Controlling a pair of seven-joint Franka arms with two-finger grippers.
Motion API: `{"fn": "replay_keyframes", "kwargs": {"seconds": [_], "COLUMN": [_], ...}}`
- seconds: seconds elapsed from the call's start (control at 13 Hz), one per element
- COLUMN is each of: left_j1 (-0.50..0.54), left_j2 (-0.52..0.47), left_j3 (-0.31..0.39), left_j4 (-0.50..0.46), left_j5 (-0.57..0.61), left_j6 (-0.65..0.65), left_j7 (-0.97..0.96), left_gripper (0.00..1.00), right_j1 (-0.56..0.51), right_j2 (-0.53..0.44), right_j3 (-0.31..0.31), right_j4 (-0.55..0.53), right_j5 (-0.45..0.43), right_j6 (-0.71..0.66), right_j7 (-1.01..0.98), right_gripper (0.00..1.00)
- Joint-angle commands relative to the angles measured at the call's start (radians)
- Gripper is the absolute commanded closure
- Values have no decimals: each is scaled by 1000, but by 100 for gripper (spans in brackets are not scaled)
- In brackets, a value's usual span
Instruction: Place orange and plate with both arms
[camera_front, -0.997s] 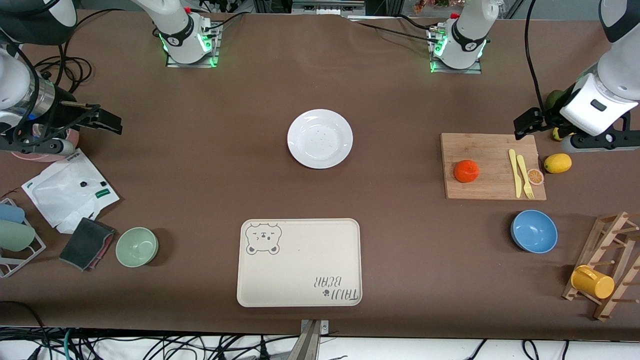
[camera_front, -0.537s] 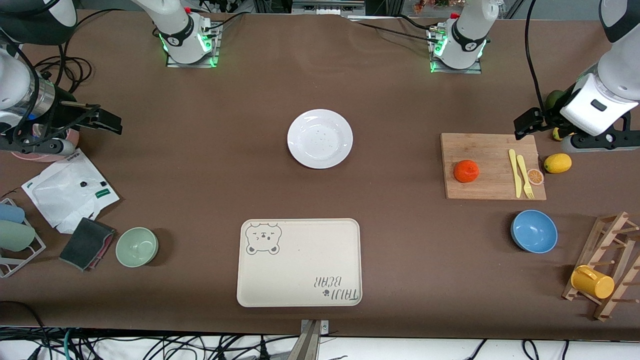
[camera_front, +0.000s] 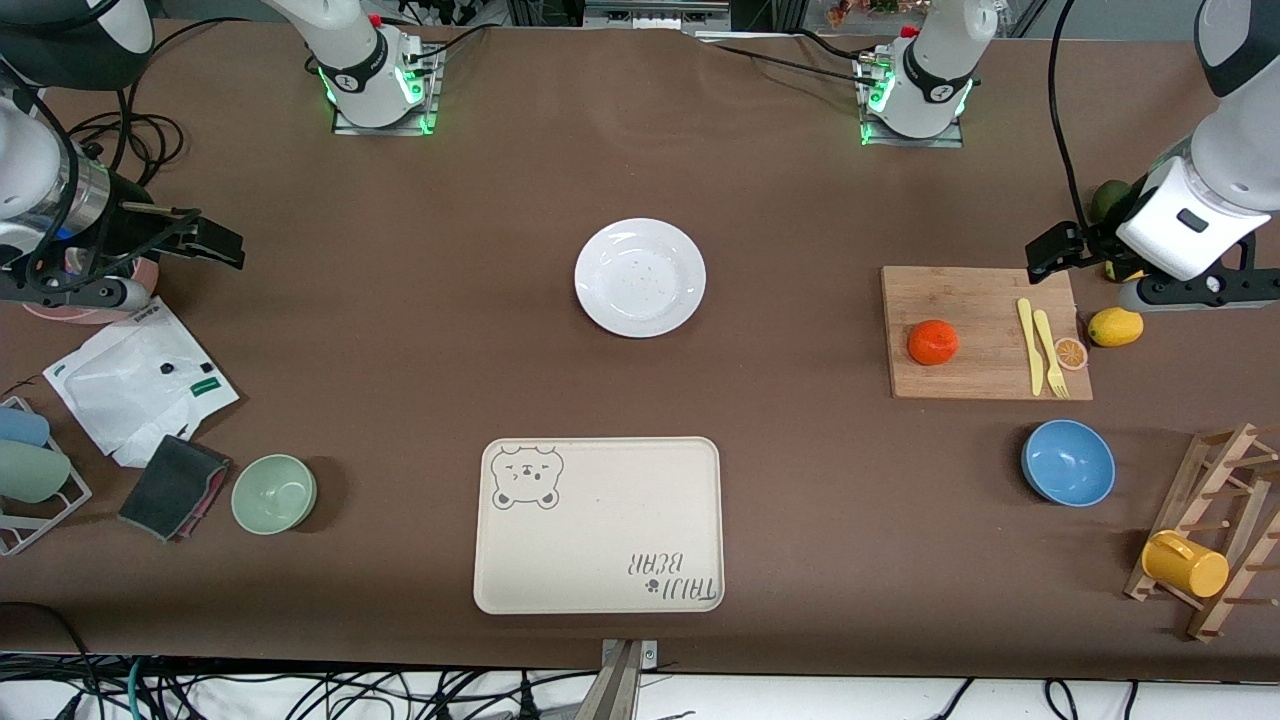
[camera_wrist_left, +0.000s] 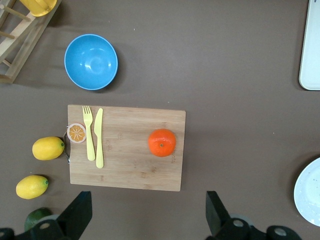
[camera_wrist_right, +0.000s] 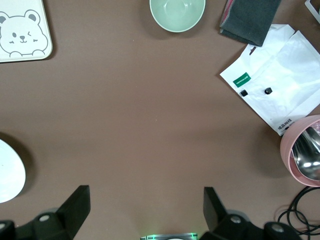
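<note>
The orange (camera_front: 933, 342) sits on a wooden cutting board (camera_front: 985, 332) toward the left arm's end of the table; it also shows in the left wrist view (camera_wrist_left: 162, 142). The white plate (camera_front: 640, 277) lies empty mid-table, with its edge showing in both wrist views (camera_wrist_left: 310, 192) (camera_wrist_right: 7, 172). My left gripper (camera_front: 1052, 250) is open and empty, up over the board's edge that faces the bases (camera_wrist_left: 147, 210). My right gripper (camera_front: 215, 245) is open and empty, up over bare table at the right arm's end (camera_wrist_right: 145, 205).
On the board lie a yellow fork and knife (camera_front: 1040, 345) and an orange slice (camera_front: 1071, 353); lemons (camera_front: 1115, 326) lie beside it. A blue bowl (camera_front: 1068, 462), a bear tray (camera_front: 598, 524), a green bowl (camera_front: 274, 493), a white bag (camera_front: 135, 380) and a mug rack (camera_front: 1200, 550) lie nearer the camera.
The left wrist has shifted very slightly. The right arm and all objects have not moved.
</note>
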Motion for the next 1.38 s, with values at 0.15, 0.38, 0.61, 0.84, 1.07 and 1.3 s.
{"fn": "replay_keyframes", "kwargs": {"seconds": [0.15,0.38,0.61,0.84,1.07,1.3], "left_j1": [7,8,8,36,36,36], "left_j2": [0,0,0,1,1,1], "left_j3": [2,2,2,2,2,0], "left_j4": [5,3,5,3,3,3], "left_j5": [7,-1,-2,-43,-47,-45], "left_j6": [-1,-1,-1,-1,-1,-1], "left_j7": [23,23,23,23,23,23], "left_gripper": [0,0,0,0,0,0], "right_j1": [2,2,3,2,2,3], "right_j2": [-9,-9,-9,-9,-9,-9], "right_j3": [2,2,2,2,2,2], "right_j4": [-6,-6,-6,-8,-8,-6], "right_j5": [-12,-12,-12,-12,-12,-12], "right_j6": [-6,-6,-7,-7,-6,-6], "right_j7": [14,14,14,14,14,14], "right_gripper": [0,0,0,0,0,0]}}
